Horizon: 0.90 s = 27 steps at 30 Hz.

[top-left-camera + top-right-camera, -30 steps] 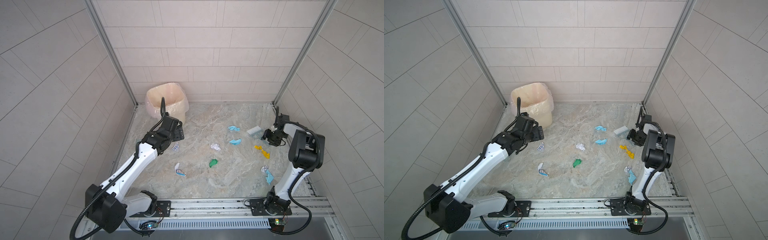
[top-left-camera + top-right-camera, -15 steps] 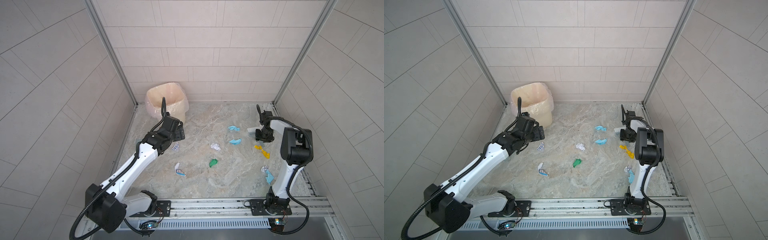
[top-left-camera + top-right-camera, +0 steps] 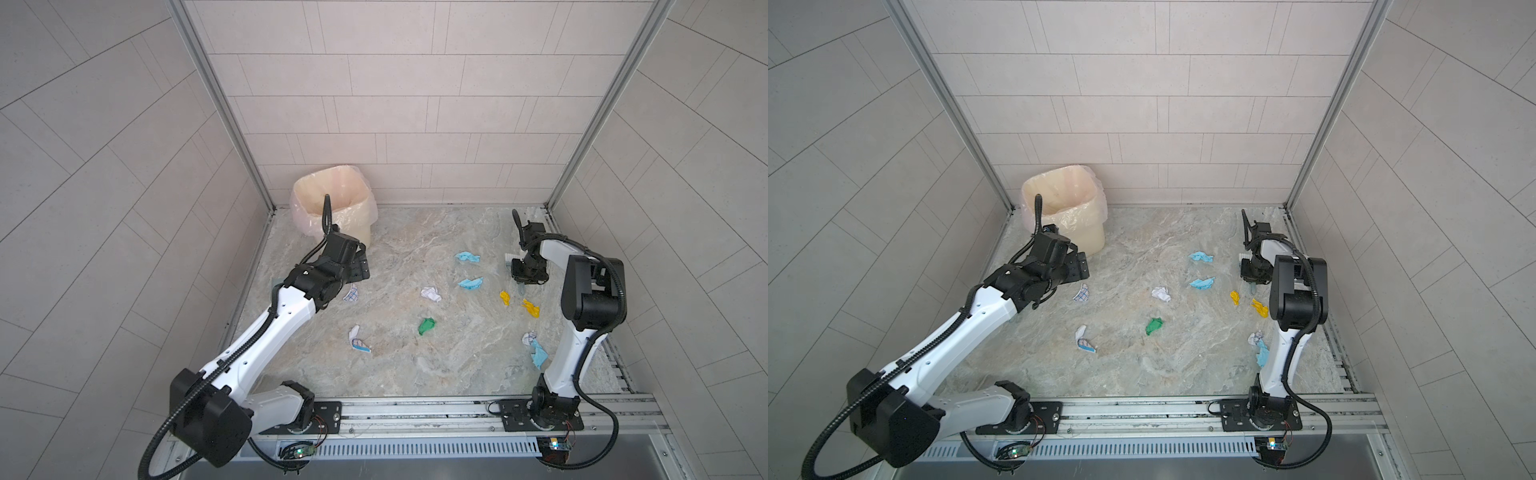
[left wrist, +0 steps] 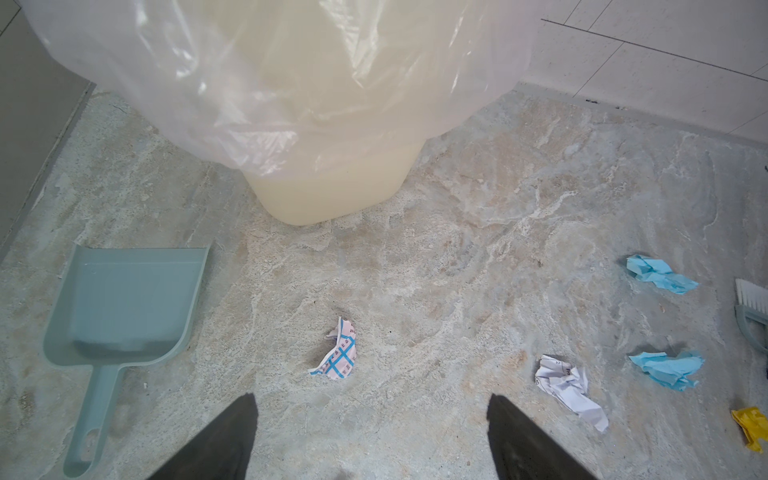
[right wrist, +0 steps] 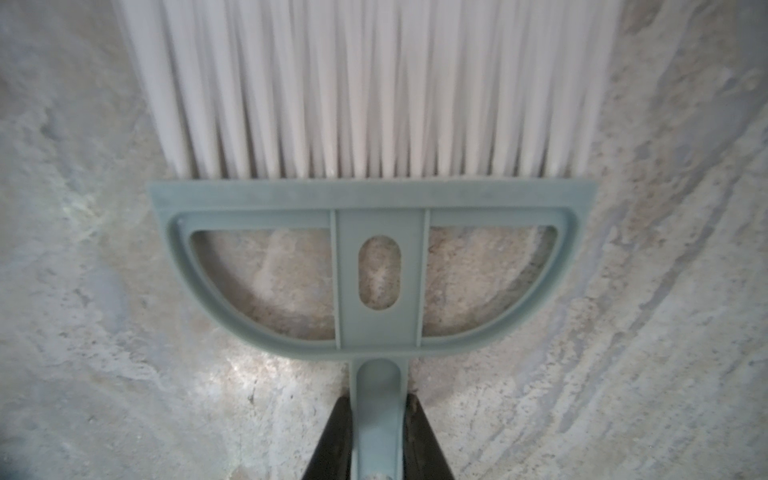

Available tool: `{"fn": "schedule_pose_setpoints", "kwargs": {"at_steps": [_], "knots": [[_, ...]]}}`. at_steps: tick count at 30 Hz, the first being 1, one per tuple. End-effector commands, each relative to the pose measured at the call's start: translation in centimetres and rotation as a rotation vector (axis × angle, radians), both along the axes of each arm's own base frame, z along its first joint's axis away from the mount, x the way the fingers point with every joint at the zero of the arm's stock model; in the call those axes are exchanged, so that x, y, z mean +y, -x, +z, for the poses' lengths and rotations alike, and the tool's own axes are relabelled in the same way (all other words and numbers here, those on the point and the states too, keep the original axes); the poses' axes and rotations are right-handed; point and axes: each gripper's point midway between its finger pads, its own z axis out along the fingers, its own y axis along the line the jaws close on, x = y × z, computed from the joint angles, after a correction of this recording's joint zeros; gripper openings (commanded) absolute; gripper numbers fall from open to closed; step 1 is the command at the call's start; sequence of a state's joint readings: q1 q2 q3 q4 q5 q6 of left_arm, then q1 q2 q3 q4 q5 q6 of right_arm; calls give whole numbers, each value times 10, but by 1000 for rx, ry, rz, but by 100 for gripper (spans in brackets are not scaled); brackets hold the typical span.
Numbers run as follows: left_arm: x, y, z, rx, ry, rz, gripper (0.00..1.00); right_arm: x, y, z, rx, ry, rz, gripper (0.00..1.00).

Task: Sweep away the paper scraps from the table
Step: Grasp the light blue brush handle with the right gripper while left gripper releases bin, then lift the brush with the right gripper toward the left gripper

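While the small crumpled paper scraps (image 3: 431, 294) are lying scattered over the middle and right of the grey-beige, marble-veined table (image 3: 415, 374), most are showing no clear heading, being bunched wads. Only the light blue strip (image 3: 539, 357) beside the right arm's upright link is running lengthwise, from far to near in both top views. The pale blue plastic brush with white bristles (image 5: 380, 199) is lying low over the table at the far right, its long axis running near to far, bristles pointing toward the back wall and handle toward the robot. The right gripper (image 5: 376, 401) is clamping that handle, its black fingers (image 5: 334, 444) pressing on either side of the narrow neck; whether the brush is resting on the surface or just off it I cannot tell. The right arm is rising from its base at the near edge, folding at a high elbow and reaching down with the wrist aimed at the table. The left gripper (image 4: 372, 409) is standing wide apart and holding nothing, hovering above the table near the white scrap with blue grid print (image 4: 338, 353). The pale blue plastic dustpan (image 4: 120, 307) is lying nearby, mouth toward the far end, where the cream plastic bin lined with a clear bag (image 4: 332, 187) is standing. The left arm is stretching diagonally from the near left toward that bin, wrist tipping downward.
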<state>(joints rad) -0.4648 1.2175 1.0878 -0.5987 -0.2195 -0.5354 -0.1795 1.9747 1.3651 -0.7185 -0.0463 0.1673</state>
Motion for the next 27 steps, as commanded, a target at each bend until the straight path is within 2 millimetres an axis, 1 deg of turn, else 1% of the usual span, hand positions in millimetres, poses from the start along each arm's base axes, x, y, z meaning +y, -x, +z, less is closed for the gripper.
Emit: {"fn": "schedule_pose_setpoints", "kwargs": {"at_steps": [1,4,9,14,17,20,24,27], "knots": [[-5,-1,0,9,17,1,92,-5,17,-14,75,23,-2,2],[-16,-4,-7,30,49,-26,92,-6,11,6,16,42,-10,1],[-44,-14,-7,27,116,-90,92,-5,6,42,-71,43,-22,0],[-79,-25,-4,22,182,-175,92,10,10,67,-129,24,-7,0],[-102,-31,1,10,223,-225,92,27,15,78,-153,9,25,0],[-127,-38,4,1,298,-277,92,50,21,92,-184,-11,75,0],[-162,-46,11,-16,403,-345,92,88,30,117,-236,-45,157,0],[-187,-50,18,-30,483,-401,92,120,37,136,-285,-97,217,0]]}}
